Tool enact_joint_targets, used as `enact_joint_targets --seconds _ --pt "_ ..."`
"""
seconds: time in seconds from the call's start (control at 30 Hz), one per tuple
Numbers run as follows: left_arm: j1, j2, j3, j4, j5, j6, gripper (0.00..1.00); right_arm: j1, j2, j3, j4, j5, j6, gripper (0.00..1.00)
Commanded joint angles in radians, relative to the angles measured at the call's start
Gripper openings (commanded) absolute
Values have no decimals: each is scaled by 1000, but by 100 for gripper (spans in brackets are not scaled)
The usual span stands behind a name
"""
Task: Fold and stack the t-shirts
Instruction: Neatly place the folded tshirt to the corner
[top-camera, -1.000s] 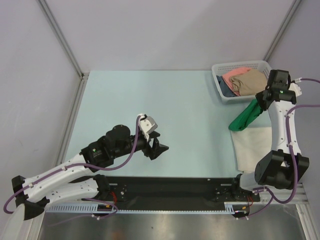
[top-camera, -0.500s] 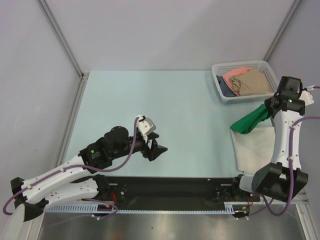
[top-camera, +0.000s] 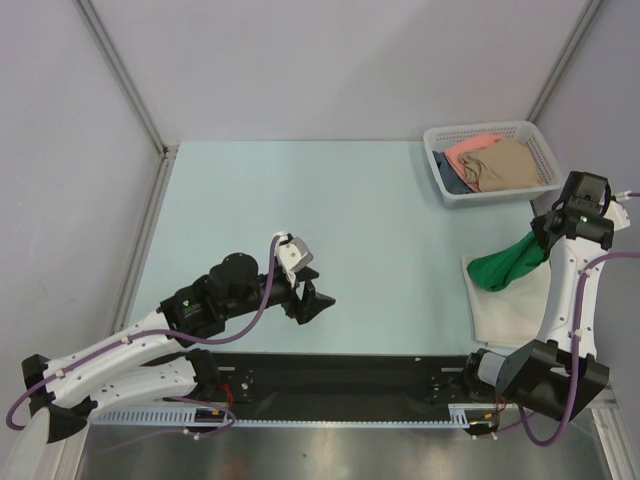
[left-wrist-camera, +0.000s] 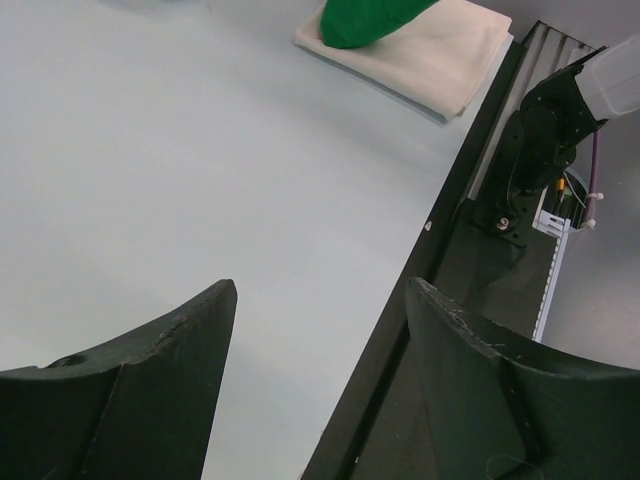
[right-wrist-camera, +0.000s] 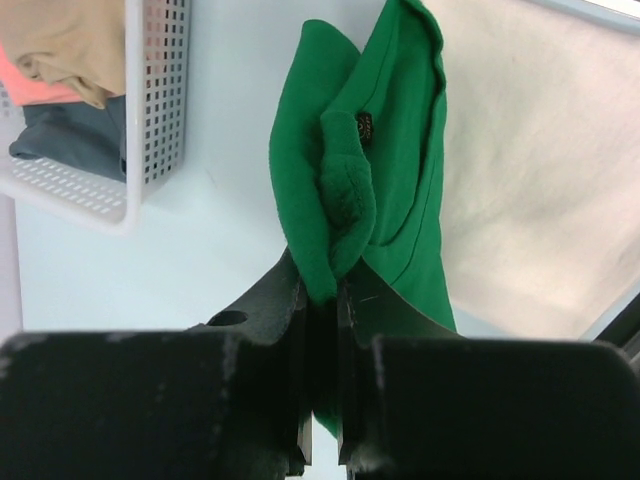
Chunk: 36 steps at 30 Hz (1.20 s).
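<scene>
Room: plain grey walls (top-camera: 330, 60) close in the far side and both flanks.
Surface: pale blue-green table (top-camera: 300, 200), with a black rail (top-camera: 350, 370) along its near edge.
Left gripper (left-wrist-camera: 320, 290): above the table near its middle, fingers spread wide, nothing between them.
Basket (top-camera: 440, 175): white mesh, at 1 o'clock, holding a pink shirt (top-camera: 465, 150), a tan shirt (top-camera: 510, 162) and a dark blue shirt (top-camera: 455, 185).
Green shirt (top-camera: 505, 265): at 4 o'clock, bunched, its lower end over the cream shirt (top-camera: 505, 305), which lies folded flat.
Right gripper (right-wrist-camera: 320, 300): fingers pinched tight on a fold of the green shirt.
Left wrist view alone: the cream shirt's stacked folded edges.
Right wrist view alone: the pinch itself and a small dark label (right-wrist-camera: 364, 128) on the green cloth.
</scene>
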Motion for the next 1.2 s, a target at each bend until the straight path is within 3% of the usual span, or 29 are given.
enact_joint_targets --seconds 0.0,0.27,0.7,1.17 --pt "8 -15 -6 21 18 -9 74 3 -9 74 23 -30 12 0" --pt "8 -11 -9 35 21 -15 74 80 95 263 12 -27 97 0" --pt "17 -7 3 15 13 -3 74 137 201 244 113 -13 170 0" --pt "19 0 -4 19 18 0 75 85 163 155 125 -44 147 0"
